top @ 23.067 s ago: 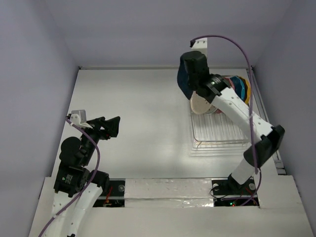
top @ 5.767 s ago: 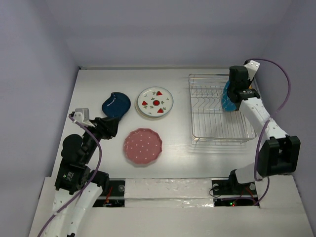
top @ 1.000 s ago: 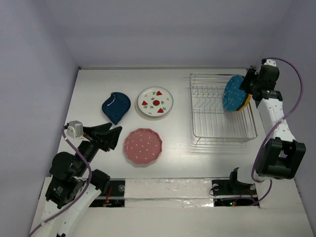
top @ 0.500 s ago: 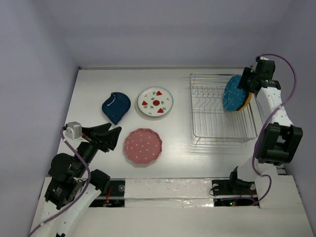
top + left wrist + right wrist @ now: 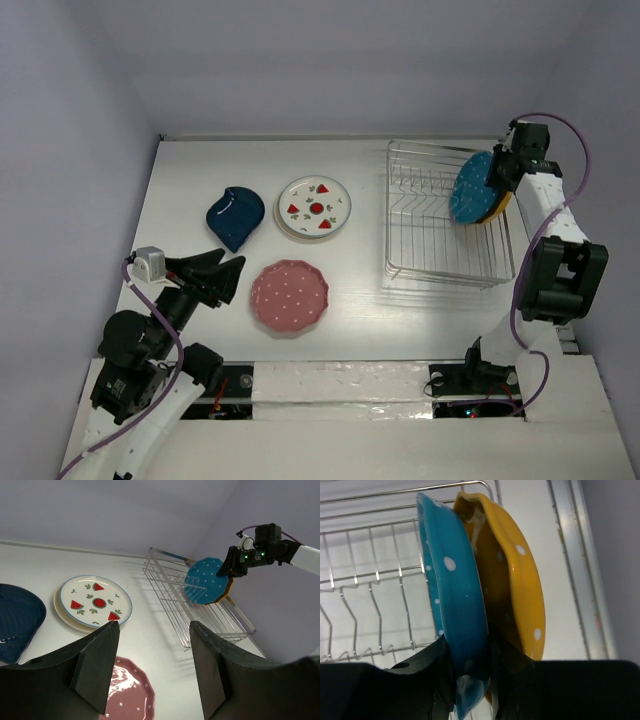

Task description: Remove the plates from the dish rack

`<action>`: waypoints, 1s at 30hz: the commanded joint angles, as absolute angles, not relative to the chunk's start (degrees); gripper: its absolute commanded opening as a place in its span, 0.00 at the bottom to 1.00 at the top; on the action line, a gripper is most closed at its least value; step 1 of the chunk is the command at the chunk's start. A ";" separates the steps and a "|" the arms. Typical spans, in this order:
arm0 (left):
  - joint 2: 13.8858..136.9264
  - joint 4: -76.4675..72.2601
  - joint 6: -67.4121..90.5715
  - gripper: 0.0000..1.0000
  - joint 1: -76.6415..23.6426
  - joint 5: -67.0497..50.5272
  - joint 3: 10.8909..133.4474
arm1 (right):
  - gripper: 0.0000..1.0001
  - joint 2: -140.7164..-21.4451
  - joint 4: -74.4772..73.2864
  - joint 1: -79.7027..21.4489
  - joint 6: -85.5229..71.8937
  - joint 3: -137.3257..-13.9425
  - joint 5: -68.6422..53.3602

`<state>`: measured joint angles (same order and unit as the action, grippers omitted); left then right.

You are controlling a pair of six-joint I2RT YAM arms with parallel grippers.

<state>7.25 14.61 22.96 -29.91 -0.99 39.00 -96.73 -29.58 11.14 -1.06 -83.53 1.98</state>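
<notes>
The wire dish rack (image 5: 440, 232) stands at the right, with a teal dotted plate (image 5: 468, 188) and a yellow dotted plate (image 5: 497, 204) upright at its right end. My right gripper (image 5: 502, 170) is shut on the teal plate's rim (image 5: 462, 625), with the yellow plate (image 5: 517, 587) just behind one finger. On the table lie a dark blue plate (image 5: 234, 212), a white plate with red fruit marks (image 5: 314, 207) and a pink dotted plate (image 5: 289, 297). My left gripper (image 5: 228, 270) is open and empty, left of the pink plate (image 5: 127, 700).
The table's back wall and right wall stand close to the rack. The right arm (image 5: 553, 240) runs along the rack's right side. The rack also shows in the left wrist view (image 5: 187, 605).
The right gripper has shifted slightly to the left at the teal plate, and the rack has shifted a little. The left arm has not moved.
</notes>
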 commanded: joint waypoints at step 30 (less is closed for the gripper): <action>7.47 13.36 23.29 0.55 -30.32 -0.53 39.38 | 0.00 -75.60 -24.71 7.03 -19.13 -92.39 -2.94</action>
